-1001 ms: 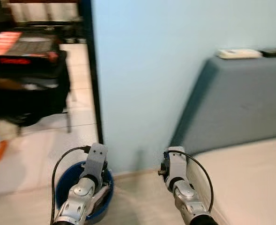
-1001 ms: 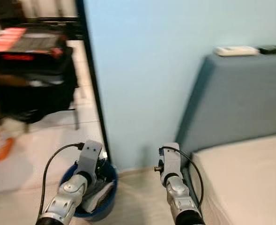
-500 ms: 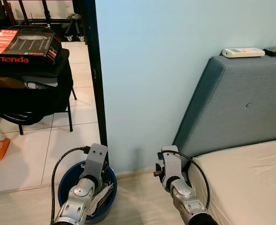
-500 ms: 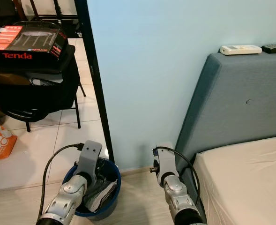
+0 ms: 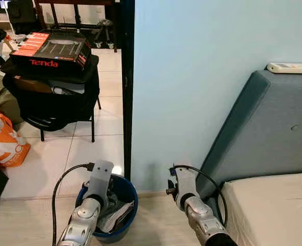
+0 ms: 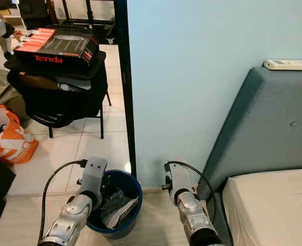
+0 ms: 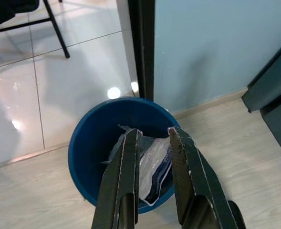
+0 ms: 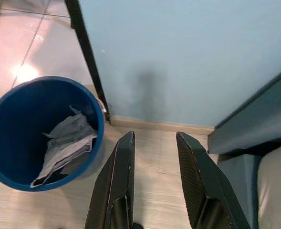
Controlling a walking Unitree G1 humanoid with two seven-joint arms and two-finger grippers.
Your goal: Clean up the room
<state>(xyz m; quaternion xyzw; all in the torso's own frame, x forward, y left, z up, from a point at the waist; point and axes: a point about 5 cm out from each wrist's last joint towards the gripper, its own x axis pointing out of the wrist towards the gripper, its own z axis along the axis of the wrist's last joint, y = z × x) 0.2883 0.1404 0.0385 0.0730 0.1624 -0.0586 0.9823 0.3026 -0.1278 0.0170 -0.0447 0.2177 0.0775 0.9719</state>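
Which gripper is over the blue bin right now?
The left gripper: it hangs above the blue bin with paper in it, fingers apart and empty. The right gripper is over bare floor, between the bin and the bed.

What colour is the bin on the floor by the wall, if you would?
The bin is blue, clearest in the right wrist view.

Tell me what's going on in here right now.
The robot stands at a blue bin on the floor by the doorway, next to the bed's grey headboard. Its left hand hangs open over the bin, which already holds crumpled packaging. Its right hand is also open and empty, above the bare floor between bin and bed. A white remote lies on top of the headboard.
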